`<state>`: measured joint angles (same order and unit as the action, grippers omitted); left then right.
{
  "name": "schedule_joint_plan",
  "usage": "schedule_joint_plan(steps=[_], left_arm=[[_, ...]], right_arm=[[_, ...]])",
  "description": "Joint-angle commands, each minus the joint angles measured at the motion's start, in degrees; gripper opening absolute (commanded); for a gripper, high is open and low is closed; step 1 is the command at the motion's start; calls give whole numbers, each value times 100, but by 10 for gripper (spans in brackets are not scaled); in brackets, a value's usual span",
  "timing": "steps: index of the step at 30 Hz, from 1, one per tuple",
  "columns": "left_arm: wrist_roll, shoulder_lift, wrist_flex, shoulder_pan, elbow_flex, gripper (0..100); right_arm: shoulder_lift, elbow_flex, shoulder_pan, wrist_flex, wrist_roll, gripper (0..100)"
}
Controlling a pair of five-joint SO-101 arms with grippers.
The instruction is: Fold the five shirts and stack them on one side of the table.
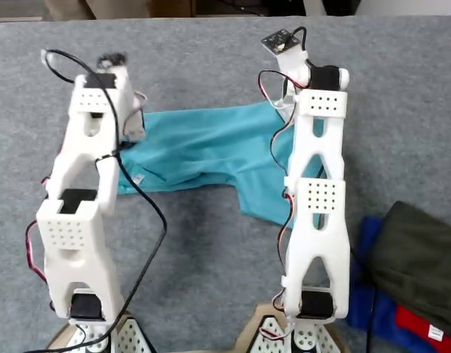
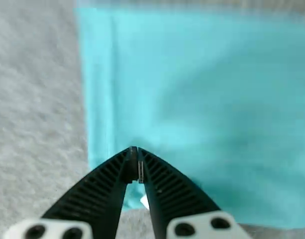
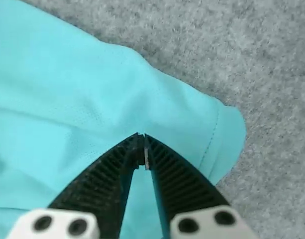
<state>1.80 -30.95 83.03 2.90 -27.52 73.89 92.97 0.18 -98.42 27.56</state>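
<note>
— Surface (image 1: 210, 279) first: what is it like?
— Grey and fuzzy, running across the whole high view. Two white arms stand side by side at its near edge, the left arm (image 1: 82, 206) and the right arm (image 1: 317, 198), both stretched toward the far side.
— And the cloth between them?
— A teal shirt (image 1: 203, 151) lies spread and wrinkled near the middle, reaching from one arm to the other, with one part trailing toward the near side beside the right arm.
— Any others?
— A stack (image 1: 402, 287) sits at the near right corner, just beside the right arm's base: a dark green shirt (image 1: 420, 254) on top, a blue shirt (image 1: 376, 294) and a red shirt (image 1: 416, 323) showing under it.
— The pincers?
— The left pincer (image 2: 134, 154) has its tips pressed together on the teal shirt, close to a hemmed edge. The right pincer (image 3: 141, 142) is shut above the teal shirt too, at the opposite end, where the cloth rounds off against the grey.
</note>
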Motion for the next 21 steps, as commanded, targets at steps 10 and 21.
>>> schedule_joint_plan(steps=[10, 21], left_arm=[[62, -549, 70, -149, -97, 19], [62, -699, 818, -132, -149, 19]], right_arm=[[-13, 189, -57, 202, 9, 6], [585, 180, -84, 844, 35, 6]])
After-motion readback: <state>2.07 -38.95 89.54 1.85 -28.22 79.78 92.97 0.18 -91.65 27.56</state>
